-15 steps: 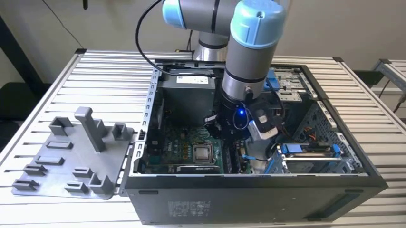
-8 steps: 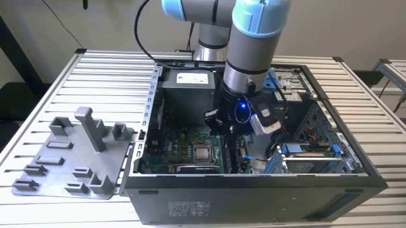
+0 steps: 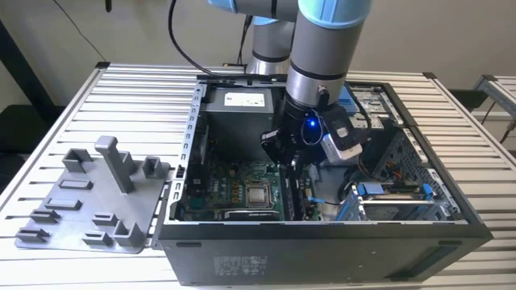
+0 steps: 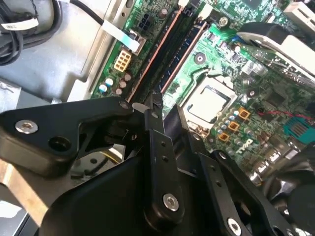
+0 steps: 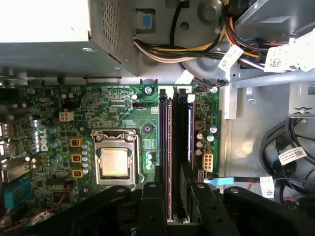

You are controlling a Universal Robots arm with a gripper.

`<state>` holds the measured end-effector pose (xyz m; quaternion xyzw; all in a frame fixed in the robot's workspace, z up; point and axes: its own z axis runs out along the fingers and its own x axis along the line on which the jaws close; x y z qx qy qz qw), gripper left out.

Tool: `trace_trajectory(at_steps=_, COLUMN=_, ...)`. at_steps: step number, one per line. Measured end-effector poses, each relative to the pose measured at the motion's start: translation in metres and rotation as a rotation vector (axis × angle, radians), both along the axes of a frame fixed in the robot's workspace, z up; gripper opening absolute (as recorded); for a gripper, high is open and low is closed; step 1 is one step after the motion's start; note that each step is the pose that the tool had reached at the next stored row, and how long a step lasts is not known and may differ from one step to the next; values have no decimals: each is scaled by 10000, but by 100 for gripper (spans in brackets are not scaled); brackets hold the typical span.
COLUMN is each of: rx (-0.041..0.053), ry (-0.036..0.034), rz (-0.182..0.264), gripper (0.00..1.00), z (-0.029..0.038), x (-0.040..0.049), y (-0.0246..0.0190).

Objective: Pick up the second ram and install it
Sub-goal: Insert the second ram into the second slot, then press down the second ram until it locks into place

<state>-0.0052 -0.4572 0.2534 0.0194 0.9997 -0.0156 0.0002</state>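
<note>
We are looking at the black two-fingered claw [image 3: 290, 158] on the single arm, hanging low inside the open black metal computer case [image 3: 322, 254]. There is only this one arm, so there is no nearer-arm question.

In the first wrist view the claw [image 5: 174, 209] is sitting right over the memory slots of the green circuit board [image 5: 123, 108]. The second ram, a thin long near-black memory stick [image 5: 180, 147], is lying directly under the claw and running straight out ahead of it. Its near end is sitting inside the claw's gap. Its long axis is lining up with the slots and is running crosswise to the claw's closing direction.

We are judging that the stick is standing on edge in or just over its slot. We cannot tell whether it is fully seated. A bright blue plastic memory slot [image 5: 190, 128] is running parallel, just beside the stick on one side of the claw. An occupied-looking dark slot with a reddish edge [image 5: 166, 147] is lying just beside it on the other side.

The claw's gap is looking narrow and is straddling the stick. It is not clamping the stick but is loose around it.

The square silver processor socket [image 5: 114, 162] is sitting well off to the side of the claw. The grey plastic parts tray with upright posts [image 3: 81, 205] is resting outside the case, well apart from the claw.
</note>
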Motion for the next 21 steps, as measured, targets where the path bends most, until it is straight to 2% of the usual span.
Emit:
trace_trajectory(at_steps=2, rx=1, ry=0, rz=-1, gripper=26, z=6, x=-1, y=0)
trace_trajectory(at_steps=3, rx=1, ry=0, rz=-2, gripper=20, z=9, x=-1, y=0)
trace_trajectory(at_steps=4, rx=1, ry=0, rz=-1, gripper=20, z=12, x=-1, y=0)
trace_trajectory(at_steps=6, rx=2, ry=-1, rz=-2, gripper=11, z=19, x=-1, y=0)
trace_trajectory(at_steps=21, rx=2, ry=-1, rz=-1, gripper=11, z=68, x=0, y=0)
